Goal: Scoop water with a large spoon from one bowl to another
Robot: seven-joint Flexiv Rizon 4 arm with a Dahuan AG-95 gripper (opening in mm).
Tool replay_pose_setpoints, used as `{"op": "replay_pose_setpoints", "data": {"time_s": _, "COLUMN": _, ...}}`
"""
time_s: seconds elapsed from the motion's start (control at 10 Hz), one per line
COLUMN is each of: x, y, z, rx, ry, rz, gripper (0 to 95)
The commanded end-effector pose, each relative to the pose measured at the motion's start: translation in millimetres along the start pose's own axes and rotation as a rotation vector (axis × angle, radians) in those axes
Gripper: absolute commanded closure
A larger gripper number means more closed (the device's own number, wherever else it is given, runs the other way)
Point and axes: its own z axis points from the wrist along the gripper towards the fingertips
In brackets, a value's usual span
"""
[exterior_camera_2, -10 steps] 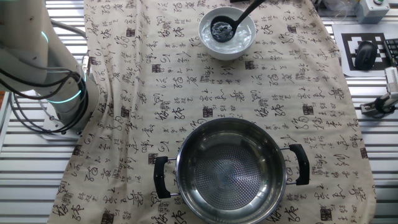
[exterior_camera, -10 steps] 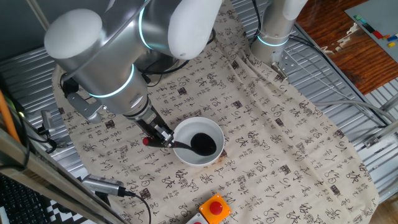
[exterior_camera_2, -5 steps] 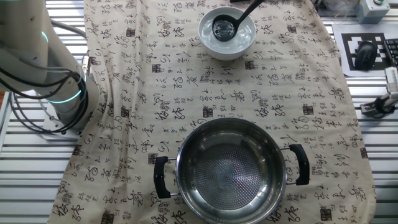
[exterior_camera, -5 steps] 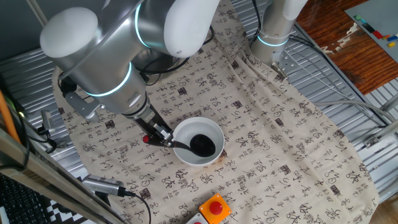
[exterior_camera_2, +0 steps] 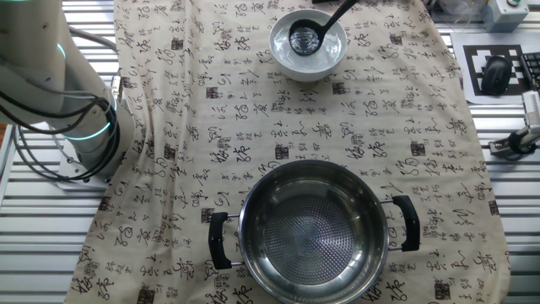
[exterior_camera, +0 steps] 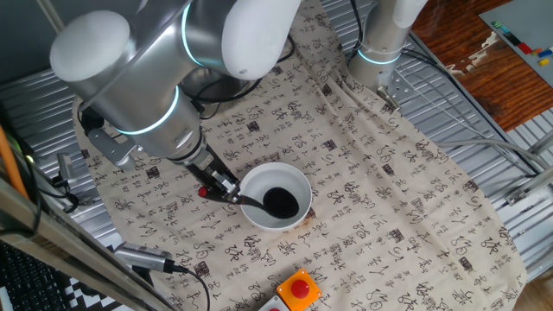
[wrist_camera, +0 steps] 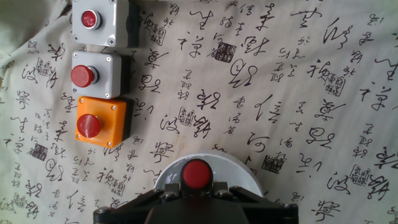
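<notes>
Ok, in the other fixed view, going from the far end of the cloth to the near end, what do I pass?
White bowl with the black ladle dipped in it, then bare patterned cloth, then the steel pot with black side handles.

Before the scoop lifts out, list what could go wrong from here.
1. The steel pot sits well across the cloth from the white bowl; a full ladle may drip on the cloth.
2. The tool grips the thin handle near its red tip; the scoop could tilt and spill.
</notes>
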Motion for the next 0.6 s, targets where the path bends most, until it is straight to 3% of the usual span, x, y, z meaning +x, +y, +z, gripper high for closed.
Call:
{"op": "replay_pose_setpoints", "data": {"time_s": 0.1, "x": 1.6, "y": -0.3, "z": -0.8, "rx": -0.002, "ry": -0.001, "rz": -0.001, "gripper": 95.0}}
{"op": "replay_pose_setpoints", "data": {"time_s": 0.6, "x": 1.1, "y": -0.2, "z": -2.9, "rx": -0.008, "ry": -0.003, "rz": 0.002, "gripper": 95.0}}
